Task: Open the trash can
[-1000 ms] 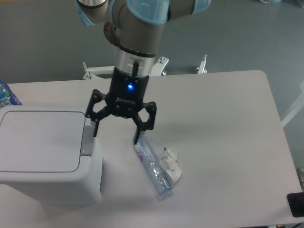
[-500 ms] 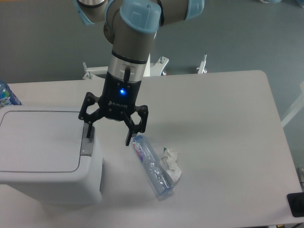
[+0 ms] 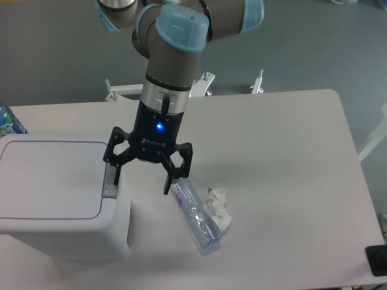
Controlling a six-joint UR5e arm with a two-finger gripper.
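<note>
The trash can [image 3: 54, 199] is a large light-grey bin at the left front of the table, its flat lid down. A darker grey push-button tab [image 3: 110, 183] sits on its right rim. My gripper [image 3: 141, 183] hangs open, fingers pointing down. Its left fingertip [image 3: 115, 176] is on or just above the tab; I cannot tell whether it touches. Its right fingertip [image 3: 167, 186] hangs beside the can, over the table, close to the top of a clear bottle.
A clear plastic bottle [image 3: 195, 214] lies on the table right of the can, with a crumpled white wrapper [image 3: 218, 206] beside it. A blue-labelled bottle [image 3: 7, 120] shows at the left edge behind the can. A dark object [image 3: 377, 260] sits at the front right corner.
The gripper dropped a little lower by the can's rim, bringing its left finger down at the button tab. The lid stays down.
</note>
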